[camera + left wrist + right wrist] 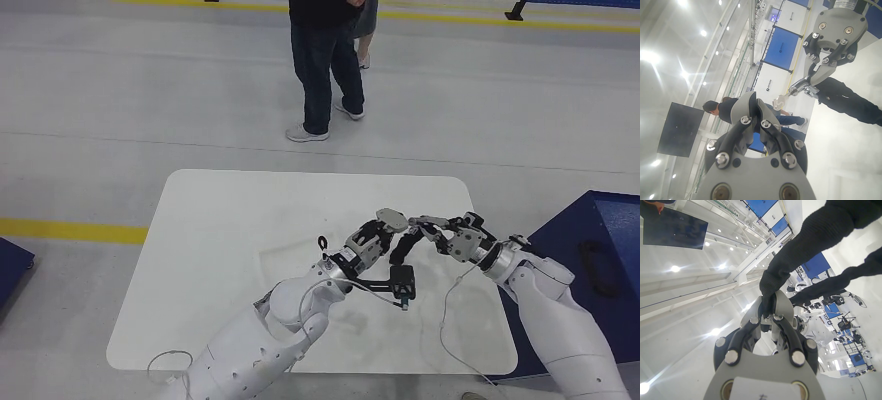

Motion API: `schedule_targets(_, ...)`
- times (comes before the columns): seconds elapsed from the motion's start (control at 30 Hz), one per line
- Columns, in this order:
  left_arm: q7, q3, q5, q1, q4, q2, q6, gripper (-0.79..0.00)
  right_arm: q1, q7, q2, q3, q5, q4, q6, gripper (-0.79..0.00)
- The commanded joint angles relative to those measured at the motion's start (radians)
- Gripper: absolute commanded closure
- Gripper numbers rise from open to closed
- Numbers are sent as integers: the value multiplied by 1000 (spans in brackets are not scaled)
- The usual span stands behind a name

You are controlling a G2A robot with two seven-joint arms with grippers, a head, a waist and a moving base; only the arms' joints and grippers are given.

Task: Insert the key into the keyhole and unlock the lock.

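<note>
Right now, gripping the chrome lock head (802, 87) in closed right gripper (811, 79) above the white table (230, 250), key (779, 103) sticking out of it, black cable (848, 102) trailing; left gripper (755, 102) pinched shut, empty, near the key

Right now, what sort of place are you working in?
Probably a large industrial hall or robot test floor: a white table stands on an open floor marked with yellow lines, with blue panels fencing off bays and lights on a high ceiling.
</note>
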Motion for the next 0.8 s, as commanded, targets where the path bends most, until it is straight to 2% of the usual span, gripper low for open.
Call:
schedule_targets(0.0, -1, 4, 7, -5, 10, -6, -5, 0, -1, 3, 0, 3, -1, 0, 0, 0)
schedule_targets(0.37, -16, 10, 34, -16, 52, -37, -41, 0, -9, 39, 2, 13, -16, -6, -2, 0)
schedule_targets(0.77, -21, -54, 53, 36, 10, -43, 17, 0, 6, 11, -2, 15, 1, 21, 39, 0)
